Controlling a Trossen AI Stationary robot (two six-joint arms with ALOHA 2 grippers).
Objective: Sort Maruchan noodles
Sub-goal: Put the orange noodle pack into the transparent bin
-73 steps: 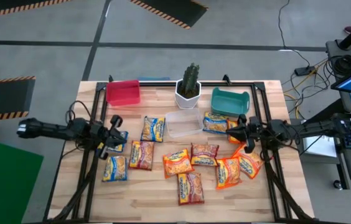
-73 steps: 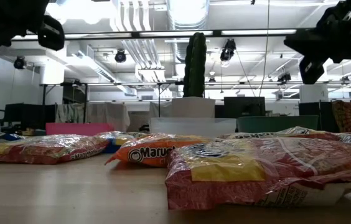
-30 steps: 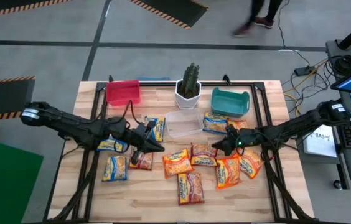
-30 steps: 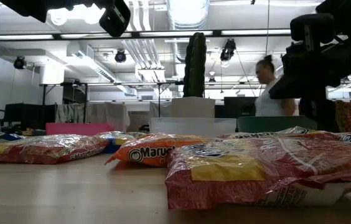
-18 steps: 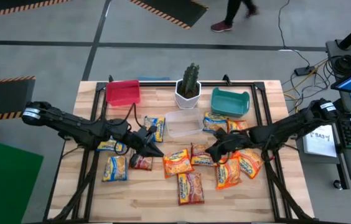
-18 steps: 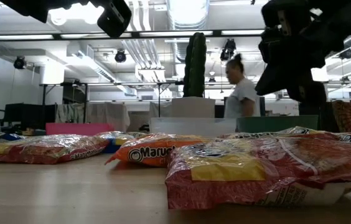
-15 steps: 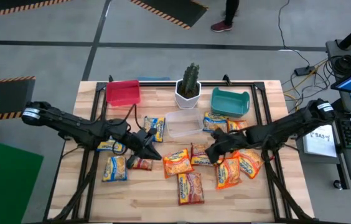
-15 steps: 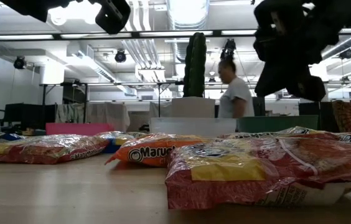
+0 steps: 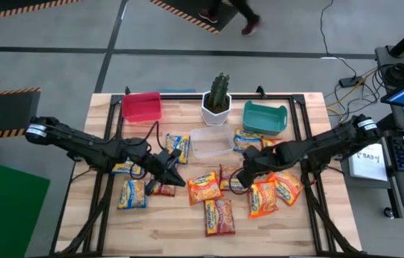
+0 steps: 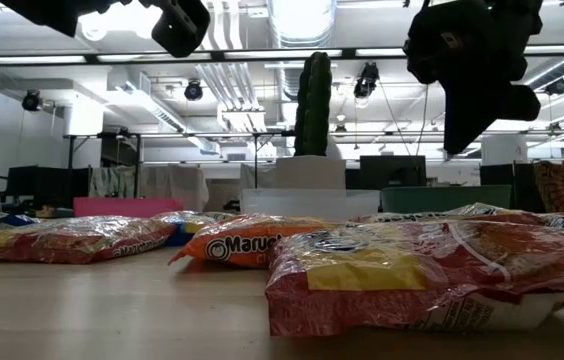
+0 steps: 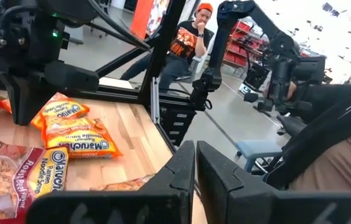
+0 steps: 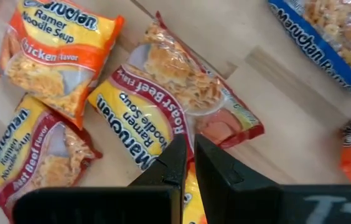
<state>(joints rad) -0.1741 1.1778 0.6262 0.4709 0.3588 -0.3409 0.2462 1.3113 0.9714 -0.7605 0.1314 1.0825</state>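
Note:
Several Maruchan noodle packets lie flat on the wooden table (image 9: 309,222): yellow-and-blue ones (image 9: 177,147), orange ones (image 9: 204,188) and red ones (image 9: 218,215). My left gripper (image 9: 179,180) is shut, points level toward the table's right and hovers over the left group, beside a red packet (image 9: 160,189). My right gripper (image 9: 240,177) is shut and slants steeply down, just above a red Roast Beef packet (image 12: 157,118) at mid-table. In the low view it (image 10: 465,140) hangs clear of the packets.
At the far edge stand a red bin (image 9: 142,106), a potted cactus (image 9: 217,100) and a teal bin (image 9: 265,117), with a clear tray (image 9: 211,141) in front of the pot. A person walks on the floor (image 9: 44,64) beyond the far edge. A black frame (image 9: 299,136) runs along the table's sides.
My right gripper has sunk and tipped from nearly level to steeply downward, shifting slightly toward the table's left, over the red packet; it stays shut. My left gripper has moved in toward mid-table, shut. A person has walked past beyond the far edge.

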